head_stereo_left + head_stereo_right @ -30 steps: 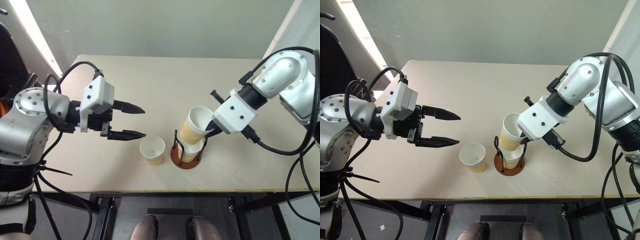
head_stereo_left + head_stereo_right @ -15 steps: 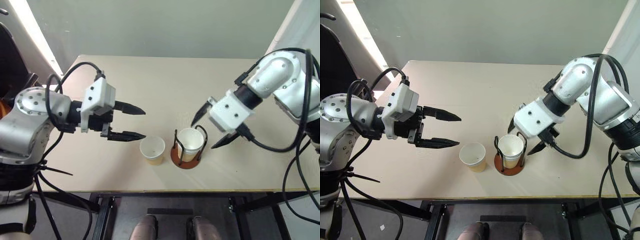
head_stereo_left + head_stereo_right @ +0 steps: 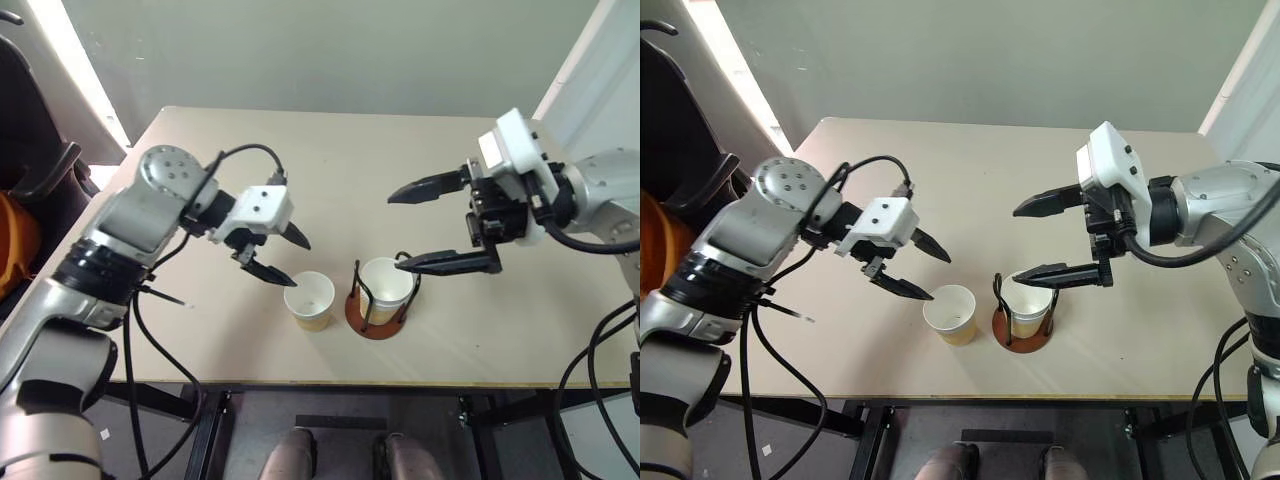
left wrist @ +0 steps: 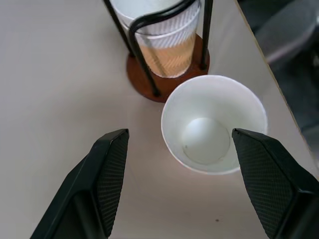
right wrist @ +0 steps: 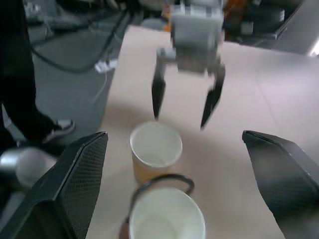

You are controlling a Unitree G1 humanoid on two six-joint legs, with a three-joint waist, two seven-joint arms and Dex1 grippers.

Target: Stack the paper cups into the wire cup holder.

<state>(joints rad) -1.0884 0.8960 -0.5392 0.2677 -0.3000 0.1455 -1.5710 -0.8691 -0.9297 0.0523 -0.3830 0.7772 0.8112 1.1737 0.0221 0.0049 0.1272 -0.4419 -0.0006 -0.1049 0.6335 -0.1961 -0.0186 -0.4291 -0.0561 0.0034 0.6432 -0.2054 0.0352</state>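
Observation:
The wire cup holder (image 3: 380,318) stands near the table's front edge with paper cups (image 3: 386,283) nested upright inside its black loops. One loose paper cup (image 3: 309,298) stands upright just left of it, white inside and empty. My left gripper (image 3: 298,263) is open and tilted down, its tips just left of and above the loose cup; in the left wrist view that cup (image 4: 214,124) sits between the spread fingers (image 4: 112,164). My right gripper (image 3: 395,232) is open wide and empty, hovering above and right of the holder, pointing left.
The beige table (image 3: 330,170) is bare behind the cups, and its front edge (image 3: 350,382) runs close below them. A dark chair (image 3: 30,130) stands off the left side. A person's leg and shoe (image 5: 60,130) and cables lie on the floor beyond.
My right gripper let the cup drop into the holder, opened wide and drew back upward. My left gripper swung down and forward to the loose cup.

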